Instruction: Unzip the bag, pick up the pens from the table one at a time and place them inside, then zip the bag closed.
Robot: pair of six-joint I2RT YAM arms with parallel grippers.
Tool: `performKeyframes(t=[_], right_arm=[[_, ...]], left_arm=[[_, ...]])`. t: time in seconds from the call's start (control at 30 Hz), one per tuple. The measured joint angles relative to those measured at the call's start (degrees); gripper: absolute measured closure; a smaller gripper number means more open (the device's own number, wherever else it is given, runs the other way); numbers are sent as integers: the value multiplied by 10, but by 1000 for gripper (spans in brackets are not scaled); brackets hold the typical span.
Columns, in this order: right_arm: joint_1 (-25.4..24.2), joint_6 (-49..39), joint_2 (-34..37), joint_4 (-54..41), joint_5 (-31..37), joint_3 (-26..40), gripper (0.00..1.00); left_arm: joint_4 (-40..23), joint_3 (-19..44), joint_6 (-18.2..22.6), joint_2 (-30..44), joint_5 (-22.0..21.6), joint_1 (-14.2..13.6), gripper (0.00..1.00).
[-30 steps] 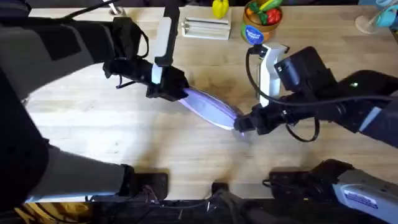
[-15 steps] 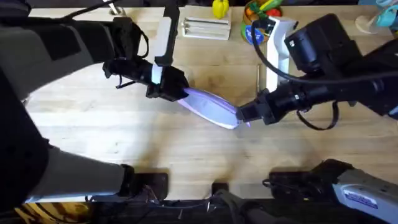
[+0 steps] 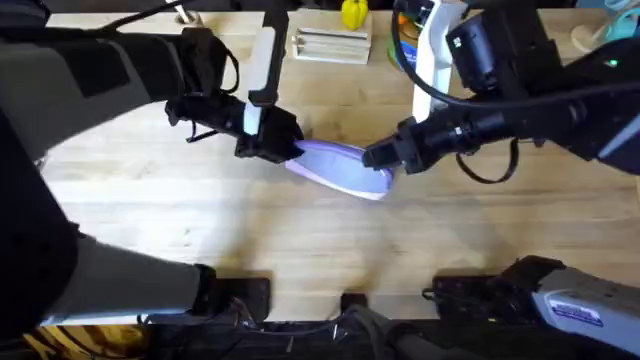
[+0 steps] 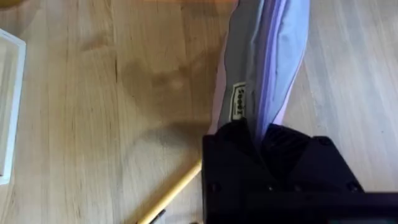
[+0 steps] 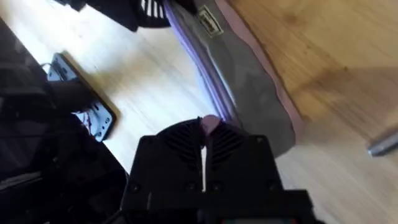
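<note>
Tools, left (image 3: 288,148) and right (image 3: 382,158), pinch soft lavender bag (image 3: 340,168) end and zipper pull.

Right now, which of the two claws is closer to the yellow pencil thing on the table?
Left. The left gripper holds the bag's end with the tan-yellow pen right beside it; the right gripper pinches the zipper pull at the bag's opposite end.

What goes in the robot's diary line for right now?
stage: unzipping | left pincer: clamps soft lavender pouch end | right pincer: shut on zipper pull, far end
</note>
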Motion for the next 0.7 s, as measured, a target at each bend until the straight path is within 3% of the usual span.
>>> performKeyframes(t=[0.3, 0.6, 0.7], right_arm=[[55, 80, 110, 195, -49, 10, 971], [108, 111, 246, 250, -54, 112, 971], [109, 112, 257, 250, -54, 122, 972]], left_arm=[[0, 0, 0, 0, 0, 0, 959], [7, 0, 2, 0, -6, 2, 959], [10, 0, 3, 0, -9, 8, 959]])
